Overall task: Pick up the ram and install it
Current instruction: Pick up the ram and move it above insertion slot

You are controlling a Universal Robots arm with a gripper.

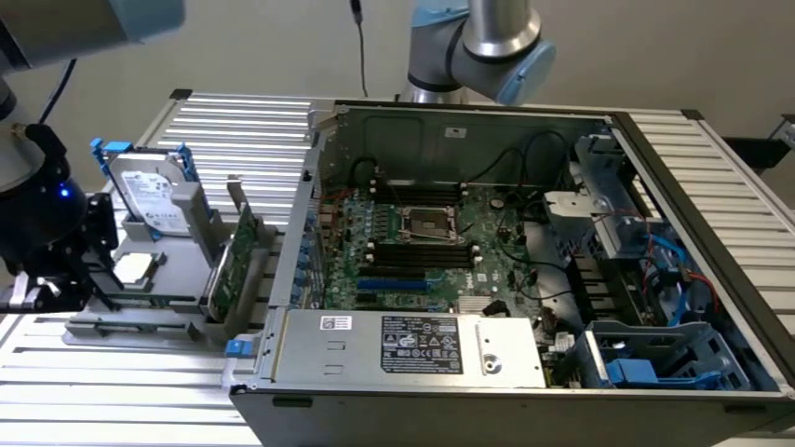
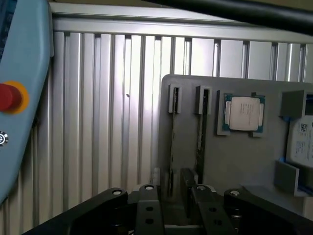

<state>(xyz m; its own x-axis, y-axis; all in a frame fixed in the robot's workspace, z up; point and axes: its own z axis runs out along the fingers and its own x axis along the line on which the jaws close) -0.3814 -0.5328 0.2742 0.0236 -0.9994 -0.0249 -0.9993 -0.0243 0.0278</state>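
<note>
Grey plastic fixture [image 2: 230,161]: a holder on the ribbed aluminium table [image 2: 98,122], at nine o'clock of the computer case [image 1: 311,168] in the exterior view; it carries the loose parts.
Ram [image 2: 172,147]: a thin board standing on edge in a fixture slot, not yet lifted. A second edge-on board [image 2: 199,147] stands in the neighbouring slot.
Gripper [image 2: 173,193]: fingers part open and holding nothing, hovering over the near end of the ram.
Key relation: the ram's long axis runs straight away from the gripper, along the gap between the two fingers — one finger lies to each side of the board. Neither finger touches it yet.
Other fixture contents: the processor [image 2: 243,113] lies flat in a square recess just beside the second board. In the exterior view the hard drive [image 1: 155,196] stands upright at one o'clock of the gripper, and the expansion card [image 1: 236,256] stands on edge at three o'clock.
Case contents: the motherboard [image 1: 423,242] — its long black memory slots [image 1: 423,253] look unfilled.
</note>
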